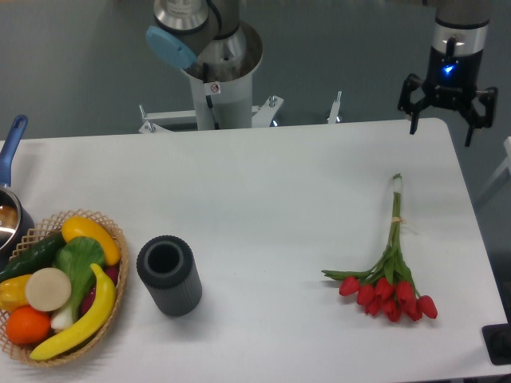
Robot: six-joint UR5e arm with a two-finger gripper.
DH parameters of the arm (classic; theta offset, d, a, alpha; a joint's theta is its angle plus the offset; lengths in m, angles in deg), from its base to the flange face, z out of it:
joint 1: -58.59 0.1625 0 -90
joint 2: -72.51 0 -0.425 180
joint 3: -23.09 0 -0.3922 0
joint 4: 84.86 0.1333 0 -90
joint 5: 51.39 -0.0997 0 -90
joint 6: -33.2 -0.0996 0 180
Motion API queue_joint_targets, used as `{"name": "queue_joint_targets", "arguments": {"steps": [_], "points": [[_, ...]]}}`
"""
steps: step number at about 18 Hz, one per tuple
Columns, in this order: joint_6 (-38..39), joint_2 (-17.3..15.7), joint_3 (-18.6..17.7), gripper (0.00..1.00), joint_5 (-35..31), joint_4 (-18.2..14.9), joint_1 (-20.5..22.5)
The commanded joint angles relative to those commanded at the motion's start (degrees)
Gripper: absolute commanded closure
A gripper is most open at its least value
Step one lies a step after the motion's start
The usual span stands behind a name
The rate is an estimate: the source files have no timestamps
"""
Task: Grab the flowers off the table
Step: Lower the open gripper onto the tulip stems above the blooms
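The flowers (389, 271), a small bunch of red tulips with thin green stems tied together, lie flat on the white table (263, 191) at the right, blooms toward the front edge, stem ends pointing to the back. My gripper (441, 124) hangs at the back right corner, above the table's far edge, well behind the stem ends. Its two black fingers are spread apart and hold nothing. A blue light glows on its wrist.
A dark grey cylinder vase (168, 275) lies on the table left of centre. A wicker basket (60, 289) of fruit and vegetables sits at the front left. A pot with a blue handle (9, 195) is at the left edge. The arm's base (214, 76) stands behind the table.
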Motion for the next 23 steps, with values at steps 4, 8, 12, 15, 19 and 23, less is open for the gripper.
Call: {"name": "queue_joint_targets", "arguments": {"steps": [4, 8, 12, 15, 19, 23], "points": [[4.3, 3.1, 0.2, 0.0, -0.1, 0.0, -0.6], [11.0, 6.9, 1.1, 0.0, -0.5, 3.7, -3.0], [13.7, 9.5, 1.0, 0.0, -0.5, 5.4, -5.3], [15.3, 11.5, 1.2, 0.0, -0.5, 6.1, -5.8], [16.1, 15.8, 3.2, 0.0, -1.6, 6.6, -8.3], [16.4, 18.5, 3.7, 0.0, -5.1, 9.3, -10.6]]}}
